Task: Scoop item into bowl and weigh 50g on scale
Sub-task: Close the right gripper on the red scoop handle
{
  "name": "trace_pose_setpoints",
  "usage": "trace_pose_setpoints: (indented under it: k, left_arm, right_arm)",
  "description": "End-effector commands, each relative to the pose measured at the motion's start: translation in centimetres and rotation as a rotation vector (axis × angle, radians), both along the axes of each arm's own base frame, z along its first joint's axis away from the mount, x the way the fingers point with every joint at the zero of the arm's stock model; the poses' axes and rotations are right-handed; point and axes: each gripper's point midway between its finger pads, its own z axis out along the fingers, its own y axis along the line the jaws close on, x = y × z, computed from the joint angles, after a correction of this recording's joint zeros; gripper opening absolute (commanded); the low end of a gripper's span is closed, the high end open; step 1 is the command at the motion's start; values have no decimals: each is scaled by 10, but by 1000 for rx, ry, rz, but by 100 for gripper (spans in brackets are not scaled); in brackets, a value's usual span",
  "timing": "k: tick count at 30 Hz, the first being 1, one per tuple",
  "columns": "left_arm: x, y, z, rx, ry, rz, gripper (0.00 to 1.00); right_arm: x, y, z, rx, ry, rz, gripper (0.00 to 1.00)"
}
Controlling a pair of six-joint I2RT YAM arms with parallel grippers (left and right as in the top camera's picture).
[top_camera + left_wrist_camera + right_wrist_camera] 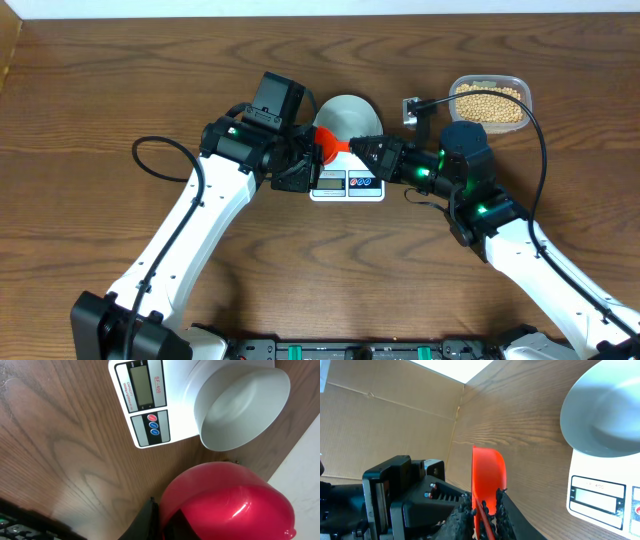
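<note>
The left gripper (316,160) is clenched on the red scoop (331,147). The right gripper (484,507) has its fingers on both sides of the scoop's handle, but I cannot tell if they pinch it. If the left lets go too soon, or the 2 grippers pull against each other, the scoop can fall on the scale (347,184) and push the empty bowl (347,112) sitting on it. The beans (488,102) lie in the tub (521,88), well apart at the right. The table (110,90) is smooth dark wood, and a cardboard wall (385,415) stands at its edge.
</note>
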Motion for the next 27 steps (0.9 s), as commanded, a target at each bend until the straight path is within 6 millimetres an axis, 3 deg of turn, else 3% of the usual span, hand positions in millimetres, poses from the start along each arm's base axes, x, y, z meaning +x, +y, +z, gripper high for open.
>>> trace_pose_setpoints:
  k: [1, 20, 23, 27]
  left_arm:
    - [-3, 1, 1, 2, 1, 8, 8]
    - [-3, 1, 1, 2, 1, 8, 8]
    - [-3, 1, 1, 2, 1, 9, 7]
    - [-3, 1, 1, 2, 1, 8, 7]
  right_arm:
    - [3, 2, 5, -2, -19, -5, 16]
    - [6, 0, 5, 3, -5, -28, 11]
    - [6, 0, 5, 4, -3, -29, 2]
    - [6, 0, 5, 4, -3, -28, 1]
